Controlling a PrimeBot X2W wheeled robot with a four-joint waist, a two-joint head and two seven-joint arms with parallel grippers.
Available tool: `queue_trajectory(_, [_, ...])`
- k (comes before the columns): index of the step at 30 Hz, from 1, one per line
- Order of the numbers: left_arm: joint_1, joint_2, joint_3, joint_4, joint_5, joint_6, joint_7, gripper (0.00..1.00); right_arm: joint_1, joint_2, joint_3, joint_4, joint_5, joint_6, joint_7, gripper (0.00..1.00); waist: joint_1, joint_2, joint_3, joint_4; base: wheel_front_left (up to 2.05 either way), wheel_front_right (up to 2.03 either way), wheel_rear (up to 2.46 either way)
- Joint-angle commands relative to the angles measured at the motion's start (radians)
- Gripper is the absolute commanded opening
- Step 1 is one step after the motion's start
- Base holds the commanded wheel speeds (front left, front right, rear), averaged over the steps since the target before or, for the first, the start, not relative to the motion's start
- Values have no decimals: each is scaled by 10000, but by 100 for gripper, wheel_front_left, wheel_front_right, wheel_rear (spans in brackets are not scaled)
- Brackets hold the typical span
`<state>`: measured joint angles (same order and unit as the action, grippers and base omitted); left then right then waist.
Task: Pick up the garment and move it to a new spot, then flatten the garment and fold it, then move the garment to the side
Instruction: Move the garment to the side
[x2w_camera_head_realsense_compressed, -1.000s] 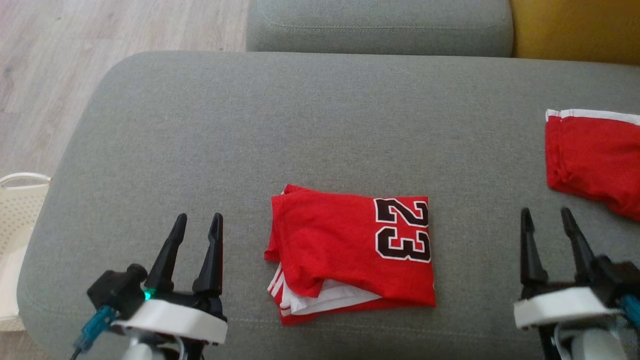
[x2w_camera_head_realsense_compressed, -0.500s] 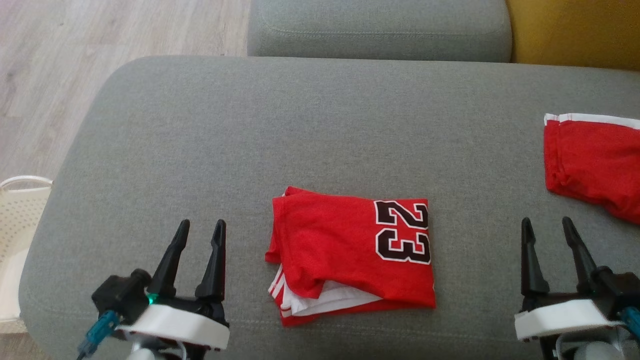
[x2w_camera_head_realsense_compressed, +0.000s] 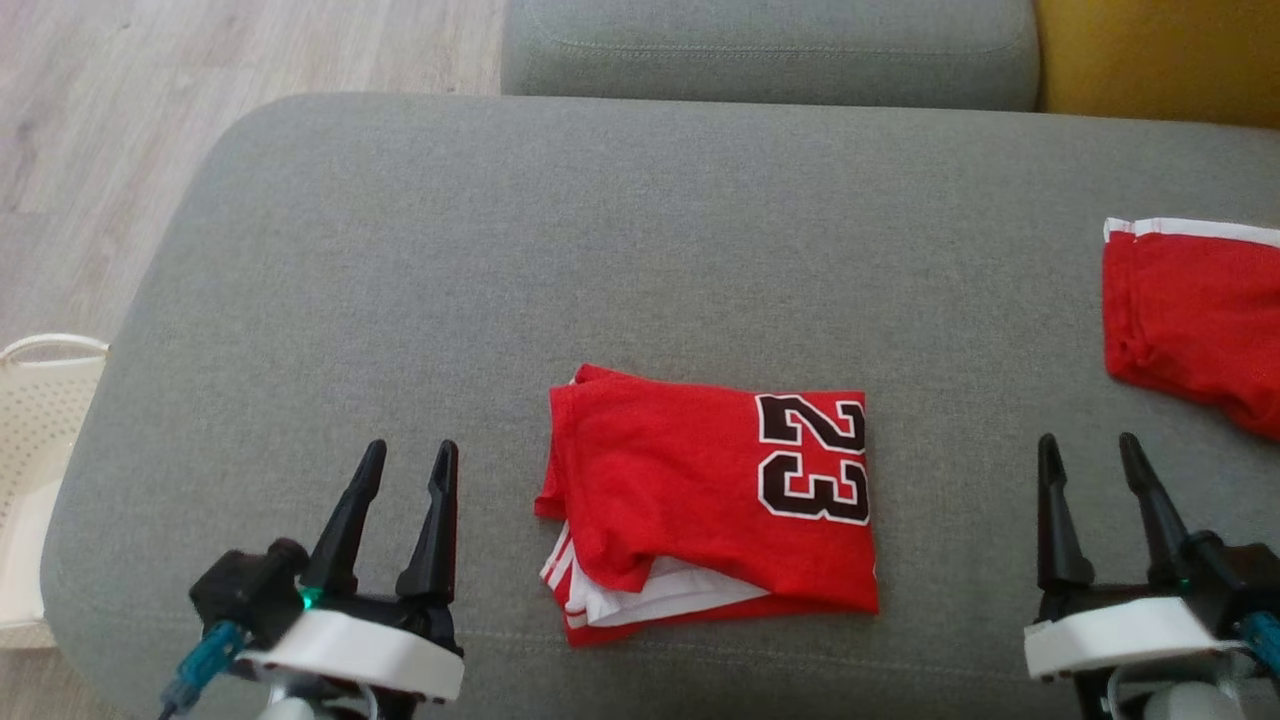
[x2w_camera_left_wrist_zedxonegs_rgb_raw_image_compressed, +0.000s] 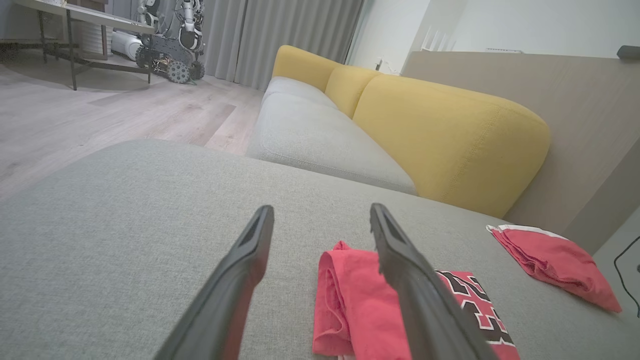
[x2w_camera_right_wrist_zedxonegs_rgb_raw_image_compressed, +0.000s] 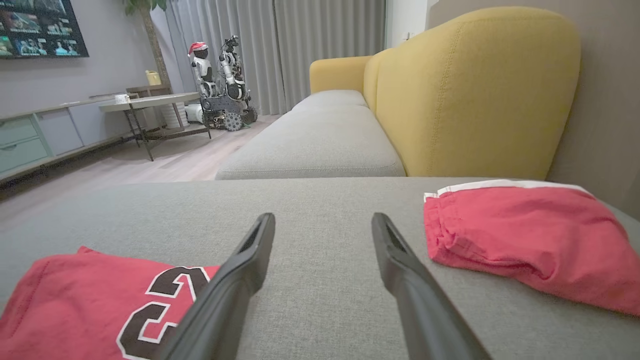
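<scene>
Folded red shirt (x2w_camera_head_realsense_compressed: 710, 500) near the front edge of a grey sofa cushion (x2w_camera_head_realsense_compressed: 600, 250), between the left claw (x2w_camera_head_realsense_compressed: 412, 447) and right claw (x2w_camera_head_realsense_compressed: 1088, 440), both spread. Second red cloth (x2w_camera_head_realsense_compressed: 1190, 310) at far right; basket (x2w_camera_head_realsense_compressed: 40, 420) past the left edge. Bare cushion behind the shirt.

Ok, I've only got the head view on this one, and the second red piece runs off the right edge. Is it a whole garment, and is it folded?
Observer: The left wrist view shows it whole. The second red garment is a folded bundle with a white band along one edge.
Operator: And that yellow patch in my top right corner?
Observer: It's a tall yellow backrest that runs along the far side of the sofa, with a wall behind it.
Operator: Anything in the room past the sofa?
Observer: Another wheeled robot is parked in front of grey curtains, beside a low table.
</scene>
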<state>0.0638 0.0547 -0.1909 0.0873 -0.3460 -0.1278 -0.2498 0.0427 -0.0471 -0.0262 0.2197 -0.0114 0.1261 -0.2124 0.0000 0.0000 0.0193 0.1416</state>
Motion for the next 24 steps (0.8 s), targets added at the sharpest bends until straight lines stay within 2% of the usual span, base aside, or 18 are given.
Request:
queue_trajectory(1, [-336,-44,243,-327,-49,-29,-120,100,-220,-32,466,-302,417,46,72,100,0,0,79,42,0,0,0])
queue_trajectory(10, [-583,-44,114,-280,-31,-29,-120,100,-578,-32,1603,371,2033,46,638,100,0,0,499,283,0,0,0])
queue_trajectory(16, [-799,-45,-22,-231,-30,-29,-120,100,-1088,-32,2202,1525,2865,46,1083,100,0,0,826,573,0,0,0])
queue_trajectory(24, [-948,-45,-103,-180,-44,-29,-120,100,-1838,-32,2279,3211,3207,46,1176,100,0,0,1086,905,0,0,0])
